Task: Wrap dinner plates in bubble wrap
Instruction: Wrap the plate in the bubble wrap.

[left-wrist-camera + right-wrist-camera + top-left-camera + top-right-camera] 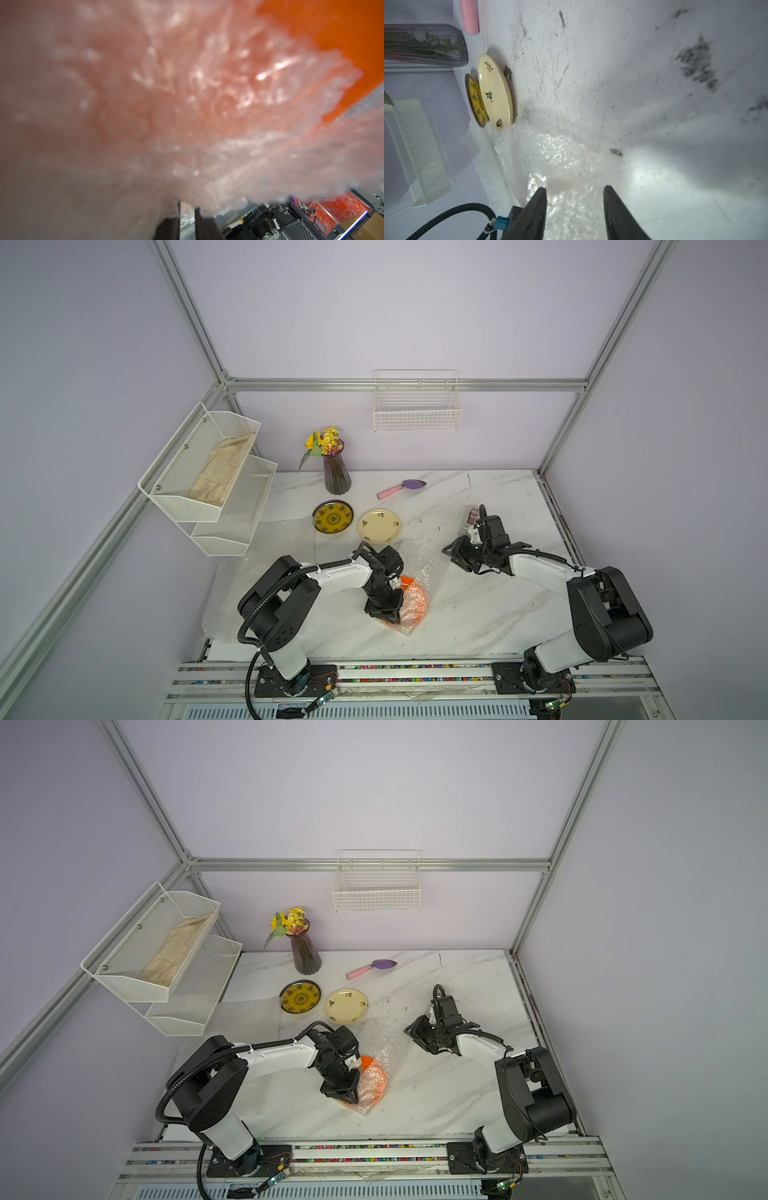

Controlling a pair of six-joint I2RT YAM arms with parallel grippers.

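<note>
The orange plate (405, 583) (366, 1061) lies at the table's front centre, mostly covered by a crinkly fold of bubble wrap (415, 601) (372, 1081). My left gripper (390, 616) (345, 1096) points down at the plate's near edge and is shut on the bubble wrap (187, 104), with bare orange plate (332, 31) beside it. The rest of that sheet (560, 155) spreads toward my right gripper (451, 551) (575, 188), which hangs open just above it with nothing between its fingers. Behind them lie the cream plate (379, 526) (496, 93) and the yellow plate (333, 517) (474, 99), both bare.
A second bubble wrap sheet (274, 539) lies at the left under the white mesh rack (208, 481), which holds a beige cloth. A vase of flowers (336, 475) and a pink-handled purple trowel (401, 488) stand at the back. A wire basket (417, 406) hangs on the wall.
</note>
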